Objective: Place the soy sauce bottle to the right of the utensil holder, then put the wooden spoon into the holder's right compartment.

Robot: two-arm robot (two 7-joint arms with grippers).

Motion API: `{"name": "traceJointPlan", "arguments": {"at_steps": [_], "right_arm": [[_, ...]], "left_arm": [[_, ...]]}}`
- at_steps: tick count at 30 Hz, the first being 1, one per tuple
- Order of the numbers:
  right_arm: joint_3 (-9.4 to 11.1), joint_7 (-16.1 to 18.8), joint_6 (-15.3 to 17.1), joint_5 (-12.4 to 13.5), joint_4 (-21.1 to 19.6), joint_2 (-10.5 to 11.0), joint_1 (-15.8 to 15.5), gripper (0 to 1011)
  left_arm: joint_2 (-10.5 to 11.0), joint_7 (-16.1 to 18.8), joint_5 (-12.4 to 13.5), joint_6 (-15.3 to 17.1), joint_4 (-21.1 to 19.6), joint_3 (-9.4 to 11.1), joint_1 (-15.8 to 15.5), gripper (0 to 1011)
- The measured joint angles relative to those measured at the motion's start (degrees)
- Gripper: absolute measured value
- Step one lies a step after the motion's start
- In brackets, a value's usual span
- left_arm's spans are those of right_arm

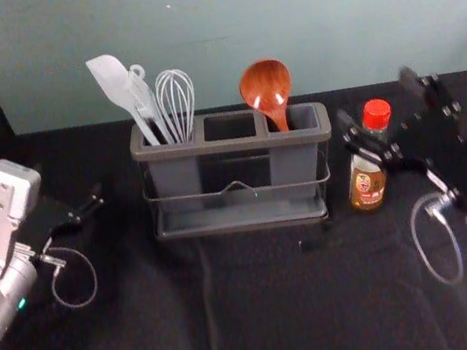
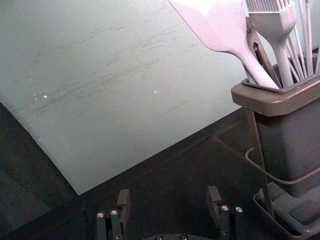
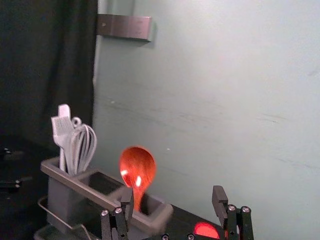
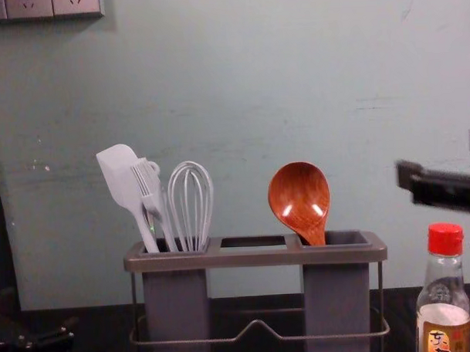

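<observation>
My right gripper (image 1: 376, 99) is open above the soy sauce bottle (image 1: 366, 181), near its red cap. In the chest view the bottle (image 4: 444, 315) stands upright, right of the utensil holder (image 4: 257, 259), with a gap between them. The right wrist view shows the right gripper (image 3: 173, 197) with its fingers apart and the red cap (image 3: 206, 230) low between them. The wooden spoon (image 1: 266, 90) stands bowl up in the holder's right compartment (image 1: 303, 117). Left of the holder, my left gripper (image 1: 87, 207) stays parked; in its wrist view the gripper (image 2: 169, 197) is open.
A white spatula (image 1: 117, 85), a brush (image 4: 152, 196) and a whisk (image 1: 175, 100) stand in the holder's left compartment. The black-covered table (image 1: 264, 312) reaches back to a pale green wall (image 1: 219, 26). A wall socket panel (image 4: 51, 6) is high at the left.
</observation>
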Motion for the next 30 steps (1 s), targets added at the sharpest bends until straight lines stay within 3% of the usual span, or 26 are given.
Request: {"name": "traceJointPlan", "arguments": {"at_steps": [5,11,19,30], "right_arm": [[1.45,-3.04,-8.09,-2.38,1.43,-1.69,-5.94,1002],[1.99,-3.72,-12.24,-2.46,4.22,-3.52,-9.09,1002],[2.05,-3.28,-13.99,-1.61,9.06,-5.74,-9.7,1002],[2.14,-1.51,-14.38,-1.44,13.83,-8.05,-8.18,1002]], "left_arm": [[0.0,0.0,0.0,0.0,0.0,0.0,0.0,1005],[0.0,0.0,0.0,0.0,0.0,0.0,0.0,1005],[0.0,0.0,0.0,0.0,0.0,0.0,0.01,1005],[0.0,0.0,0.0,0.0,0.0,0.0,0.0,1005]]}}
